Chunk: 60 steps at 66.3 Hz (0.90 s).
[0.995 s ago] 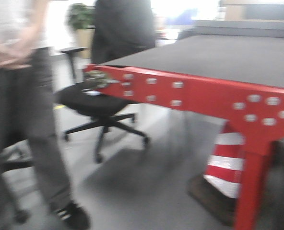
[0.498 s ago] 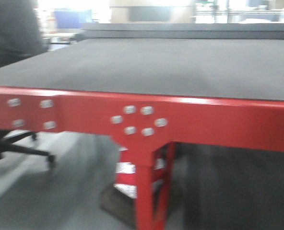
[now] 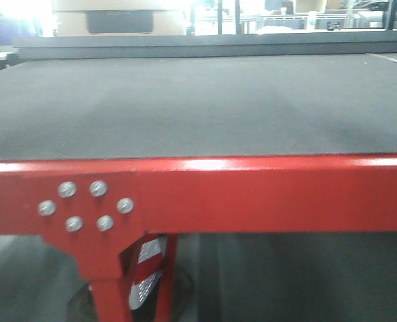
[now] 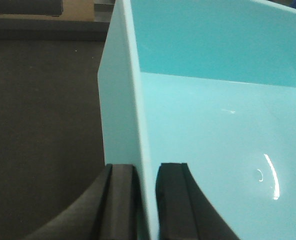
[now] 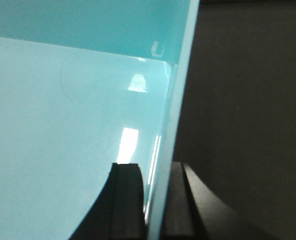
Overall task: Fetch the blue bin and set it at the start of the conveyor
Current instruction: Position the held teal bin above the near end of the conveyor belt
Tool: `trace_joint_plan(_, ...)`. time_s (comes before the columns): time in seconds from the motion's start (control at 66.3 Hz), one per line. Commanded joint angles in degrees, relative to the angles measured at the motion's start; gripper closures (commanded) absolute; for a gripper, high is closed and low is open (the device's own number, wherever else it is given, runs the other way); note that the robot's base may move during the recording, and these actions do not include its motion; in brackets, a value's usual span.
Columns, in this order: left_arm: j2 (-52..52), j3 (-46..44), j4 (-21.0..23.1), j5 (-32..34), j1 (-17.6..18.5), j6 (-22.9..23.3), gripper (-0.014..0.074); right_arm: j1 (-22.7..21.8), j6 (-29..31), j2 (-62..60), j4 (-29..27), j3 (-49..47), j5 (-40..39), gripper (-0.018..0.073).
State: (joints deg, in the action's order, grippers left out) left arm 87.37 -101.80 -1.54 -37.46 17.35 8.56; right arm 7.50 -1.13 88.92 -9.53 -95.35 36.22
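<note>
Within left gripper [image 4: 146, 172], blue bin [image 4: 213, 140] wall

Left gripper [image 4: 146, 176] closed on blue bin [image 4: 213, 125] wall, jaws either side of it, right gripper [image 5: 155, 174] clamping opposite wall

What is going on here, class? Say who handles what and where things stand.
Both arms hold the blue bin: the left pincer and the right pincer are each shut on an opposite side wall. The bin looks empty. Straight ahead lies the conveyor start, dark belt in a red frame. A dark surface shows beside the bin; whether it rests there is unclear.
</note>
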Motion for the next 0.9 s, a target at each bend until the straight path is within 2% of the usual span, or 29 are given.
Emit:
trace_joint_plan(0.0, -1.27, -0.72, 2.37, 3.45, -0.04, 0.65, 0.0707, -0.44, 1.51, -0.02, 1.85, -0.45, -2.46, 0.0711)
trace_joint_plan(0.89, -1.27, -0.72, 2.37, 3.45, -0.04, 0.65, 0.0707, -0.44, 1.51, -0.02, 1.85, -0.45, -2.46, 0.0711)
